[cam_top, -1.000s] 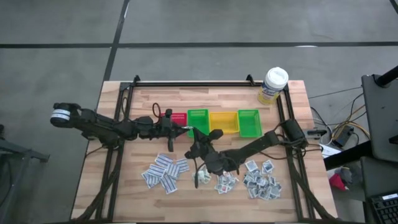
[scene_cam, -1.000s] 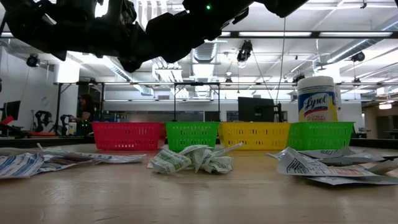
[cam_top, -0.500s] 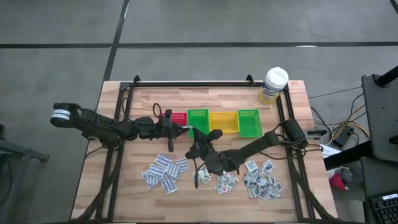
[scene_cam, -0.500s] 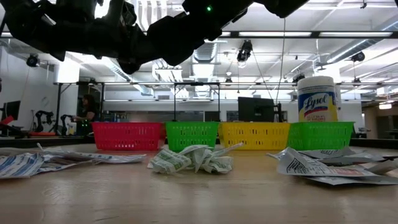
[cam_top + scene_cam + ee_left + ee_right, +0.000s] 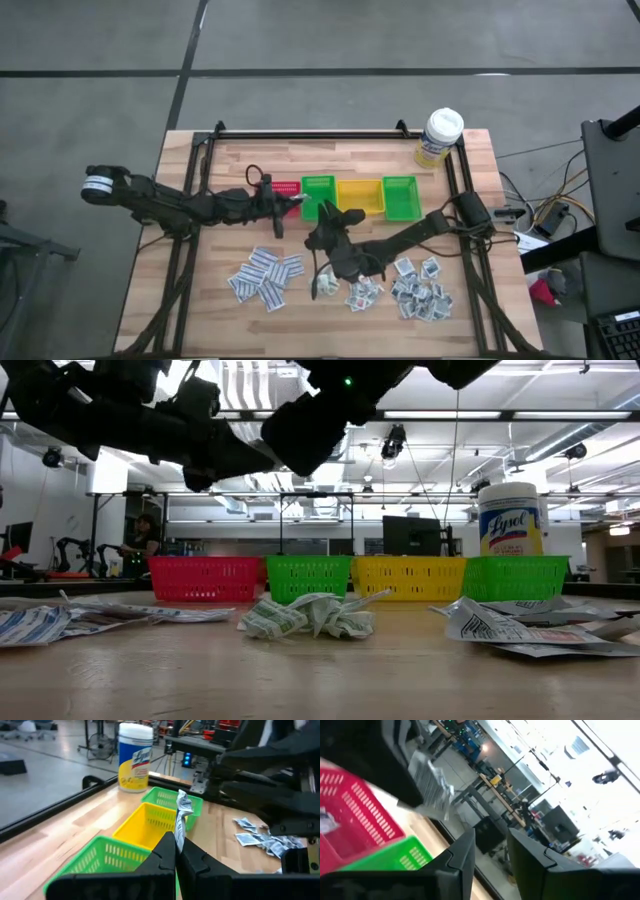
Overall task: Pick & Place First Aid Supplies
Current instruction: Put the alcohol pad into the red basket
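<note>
My left gripper (image 5: 176,842) reaches in level from the table's left and is shut on one white strip packet (image 5: 181,815) of the first aid supplies. It holds it above the table by the red bin (image 5: 285,188). My right gripper (image 5: 492,840) comes from the right and faces it, open, a little apart from the same packet (image 5: 431,782). More packets lie on the wood in four heaps: one left (image 5: 265,277), two small ones in the middle (image 5: 350,290) and one right (image 5: 420,290). My left gripper pinches the strip packet's near end (image 5: 178,836) between its two fingers, coming level from the table's left. The strip runs on past the fingertips, along them. It sticks up and forward, crumpled at its free end, lifted clear of the table and the bins.
A row of small bins stands across the middle of the table: red, green (image 5: 318,190), yellow (image 5: 360,196) and green (image 5: 400,196). A white-capped wipes bottle (image 5: 438,137) stands at the far right. A black frame rail (image 5: 300,133) runs along the far edge.
Both wrists have rolled in place. In the low view the two grippers' dark shapes, merged a second ago, now show a gap between them. In the high view the packet's white tip has shifted slightly toward the red bin with my left gripper.
</note>
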Controlling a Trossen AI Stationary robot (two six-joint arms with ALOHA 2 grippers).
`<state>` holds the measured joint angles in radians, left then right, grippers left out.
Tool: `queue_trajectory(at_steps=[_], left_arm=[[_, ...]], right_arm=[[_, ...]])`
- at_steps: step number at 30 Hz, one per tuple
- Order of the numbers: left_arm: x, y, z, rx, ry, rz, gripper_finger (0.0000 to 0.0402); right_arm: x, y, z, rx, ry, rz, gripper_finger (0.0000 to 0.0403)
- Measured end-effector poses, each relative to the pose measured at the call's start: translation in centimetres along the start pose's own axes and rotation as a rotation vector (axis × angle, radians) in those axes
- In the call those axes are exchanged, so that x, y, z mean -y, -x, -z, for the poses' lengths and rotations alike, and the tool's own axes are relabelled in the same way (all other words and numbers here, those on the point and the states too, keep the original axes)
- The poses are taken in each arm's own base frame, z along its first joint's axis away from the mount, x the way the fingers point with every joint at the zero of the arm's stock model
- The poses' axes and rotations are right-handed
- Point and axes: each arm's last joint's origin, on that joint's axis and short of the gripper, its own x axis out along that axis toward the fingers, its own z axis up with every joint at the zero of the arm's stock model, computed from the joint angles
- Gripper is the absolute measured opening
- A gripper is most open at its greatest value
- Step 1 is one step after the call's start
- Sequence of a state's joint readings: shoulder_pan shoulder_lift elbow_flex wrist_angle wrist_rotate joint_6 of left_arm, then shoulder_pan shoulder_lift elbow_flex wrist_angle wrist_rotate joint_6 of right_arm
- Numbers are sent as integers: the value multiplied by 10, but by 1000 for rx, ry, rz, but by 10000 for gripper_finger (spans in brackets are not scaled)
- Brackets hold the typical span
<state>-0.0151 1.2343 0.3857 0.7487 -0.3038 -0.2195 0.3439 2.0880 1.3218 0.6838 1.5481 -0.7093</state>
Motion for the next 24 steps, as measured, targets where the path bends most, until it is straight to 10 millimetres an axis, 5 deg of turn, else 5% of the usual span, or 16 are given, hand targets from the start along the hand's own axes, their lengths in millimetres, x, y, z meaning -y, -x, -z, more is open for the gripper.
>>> queue_trajectory(at_steps=[12,24], left_arm=[[-7,1,10,-86,67,-121,0],[-20,2,16,-126,124,-193,0]], right_arm=[[7,5,19,18,61,-21,93],[69,30,45,233,-166,-358,80]])
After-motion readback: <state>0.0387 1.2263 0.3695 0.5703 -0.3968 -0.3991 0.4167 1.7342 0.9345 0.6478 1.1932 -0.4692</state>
